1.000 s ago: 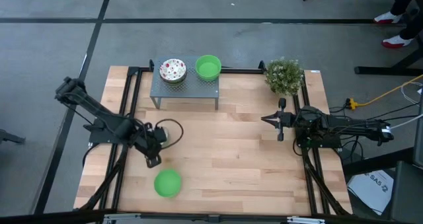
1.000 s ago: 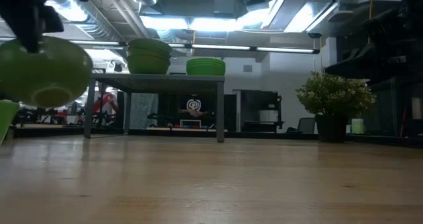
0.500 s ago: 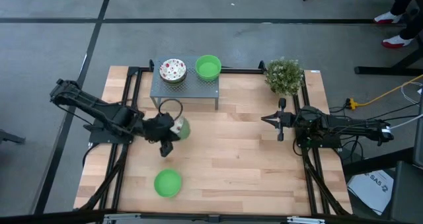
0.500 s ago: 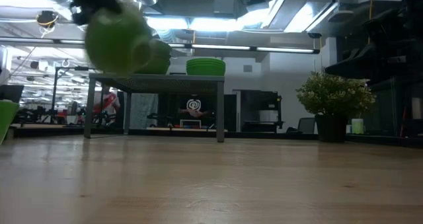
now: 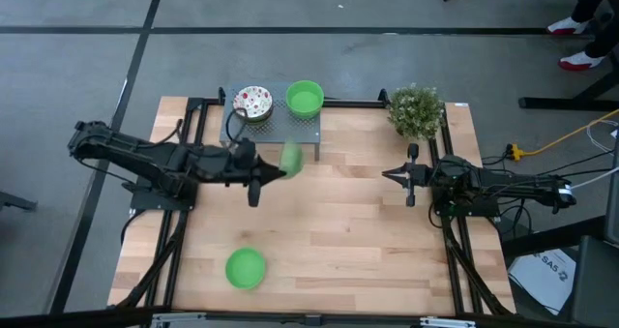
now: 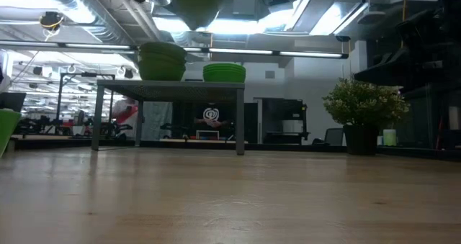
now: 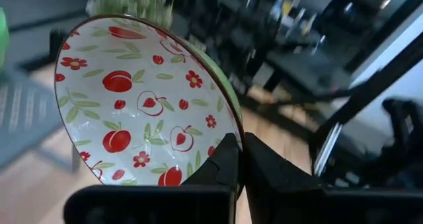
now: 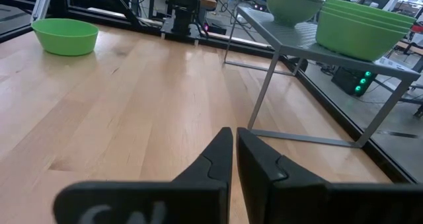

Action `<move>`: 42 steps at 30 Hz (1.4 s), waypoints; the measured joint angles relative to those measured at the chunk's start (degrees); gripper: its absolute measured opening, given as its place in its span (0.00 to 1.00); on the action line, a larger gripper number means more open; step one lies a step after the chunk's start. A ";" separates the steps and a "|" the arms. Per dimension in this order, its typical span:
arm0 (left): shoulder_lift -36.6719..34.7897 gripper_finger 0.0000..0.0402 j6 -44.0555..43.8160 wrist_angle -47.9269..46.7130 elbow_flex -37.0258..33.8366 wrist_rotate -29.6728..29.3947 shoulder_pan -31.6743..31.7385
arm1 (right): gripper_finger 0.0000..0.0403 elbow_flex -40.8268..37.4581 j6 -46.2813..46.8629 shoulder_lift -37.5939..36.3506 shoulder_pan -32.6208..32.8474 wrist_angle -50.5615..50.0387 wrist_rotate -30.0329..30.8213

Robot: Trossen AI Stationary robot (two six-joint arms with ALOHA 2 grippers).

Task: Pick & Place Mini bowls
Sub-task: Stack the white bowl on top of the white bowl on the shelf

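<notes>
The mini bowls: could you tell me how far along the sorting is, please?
Two stacks already sit on the grey shelf: patterned and green. The left gripper holds a patterned bowl near the shelf. One green bowl waits on the table. The right gripper idles, shut.

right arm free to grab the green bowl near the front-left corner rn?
Probably not easily. Nothing blocks it: the lone green bowl sits on bare table. But the right pincer waits shut at the far right side, so it's a long diagonal stretch.

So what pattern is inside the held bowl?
White with red fruit and green leaves on the bowl; left wrist view.
</notes>
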 joint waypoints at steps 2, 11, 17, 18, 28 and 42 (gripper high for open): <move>0.00 0.01 2.05 3.99 0.00 -0.03 1.04 | 0.06 0.00 0.00 -0.02 0.00 0.02 0.00; 0.00 0.01 12.30 17.54 0.00 -3.22 4.88 | 0.06 0.00 0.00 -0.01 0.00 0.00 0.00; 0.00 0.01 18.79 16.52 1.96 -4.72 7.64 | 0.06 0.00 0.00 0.00 0.00 0.02 0.00; 0.00 0.01 19.93 15.36 2.83 -4.74 8.17 | 0.06 0.00 0.00 0.00 0.00 0.02 0.00; 0.04 0.01 27.10 -7.29 15.20 -7.31 13.35 | 0.06 0.00 0.00 0.00 0.00 0.02 -0.02; 2.02 0.01 32.63 -25.47 25.24 -8.85 21.84 | 0.06 0.00 0.00 -0.01 0.00 0.01 0.00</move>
